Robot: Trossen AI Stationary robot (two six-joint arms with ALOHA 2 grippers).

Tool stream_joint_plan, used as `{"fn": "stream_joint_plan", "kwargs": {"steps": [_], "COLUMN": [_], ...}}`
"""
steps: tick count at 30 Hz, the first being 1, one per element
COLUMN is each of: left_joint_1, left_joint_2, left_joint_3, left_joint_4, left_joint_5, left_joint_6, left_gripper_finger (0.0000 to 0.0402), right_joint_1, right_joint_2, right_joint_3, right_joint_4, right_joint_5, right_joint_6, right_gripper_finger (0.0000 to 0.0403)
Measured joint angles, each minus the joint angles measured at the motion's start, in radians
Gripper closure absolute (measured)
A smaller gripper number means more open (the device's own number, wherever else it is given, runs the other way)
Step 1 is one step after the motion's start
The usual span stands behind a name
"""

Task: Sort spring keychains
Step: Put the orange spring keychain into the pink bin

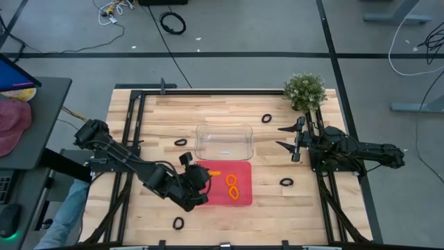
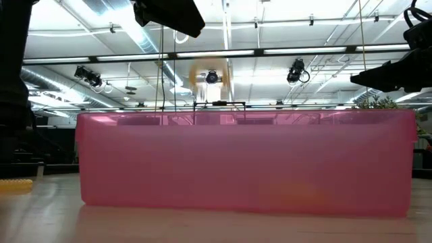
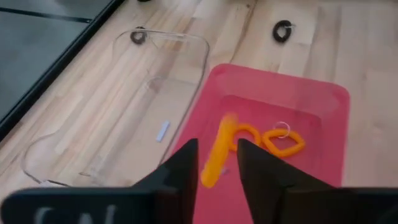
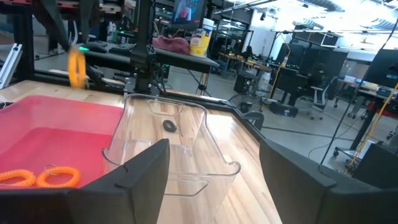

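My left gripper (image 1: 206, 173) hovers over the left end of the red tray (image 1: 244, 169), opening, with an orange spring keychain (image 3: 219, 152) just let go. The keychain also shows in the high view (image 1: 214, 172) and, blurred, in the right wrist view (image 4: 76, 68). Two more orange keychains (image 1: 233, 187) lie on the tray floor. Black keychains lie on the table at the far side (image 1: 267, 118), left of the clear tray (image 1: 181, 142), right of the red tray (image 1: 286, 182) and near the front edge (image 1: 178, 223). My right gripper (image 1: 287, 137) is open and empty, right of the clear tray (image 1: 223, 141). The orange keychain is falling free of my left gripper's two parted fingers, which come from the table's left side and slant down. The coil shows past the fingertips, clear of the tray, and is blurred.
A clear plastic tray (image 4: 171, 146) stands just beyond the red tray. A small potted plant (image 1: 305, 90) stands at the far right corner. The red tray's wall (image 2: 243, 162) fills the low view. Black frame rails run along both table sides.
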Motion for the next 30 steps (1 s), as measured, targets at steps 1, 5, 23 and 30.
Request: {"fn": "stream_joint_plan", "kwargs": {"steps": [1,5,23,30], "left_joint_1": [-0.003,-0.010,-0.121,-0.182], "left_joint_2": [0.000,0.000,0.000,0.000], "left_joint_3": [0.000,0.000,0.000,0.000], "left_joint_4": [0.000,-0.002,-0.232,-0.357], "left_joint_5": [0.009,0.043,0.307,0.287], "left_joint_6": [0.001,0.001,-0.359,-0.596], "left_gripper_finger": [0.0273,0.0237,0.0214,0.0214], "right_joint_1": [0.000,0.000,0.000,0.000], "right_joint_2": [0.000,0.000,0.000,0.000], "right_joint_3": [0.000,0.000,0.000,0.000], "right_joint_4": [0.000,0.000,0.000,0.000], "right_joint_5": [0.000,0.000,0.000,0.000], "right_joint_6": [0.000,0.000,0.000,0.000], "right_gripper_finger": [0.0149,0.0149,0.0149,0.0149]}}
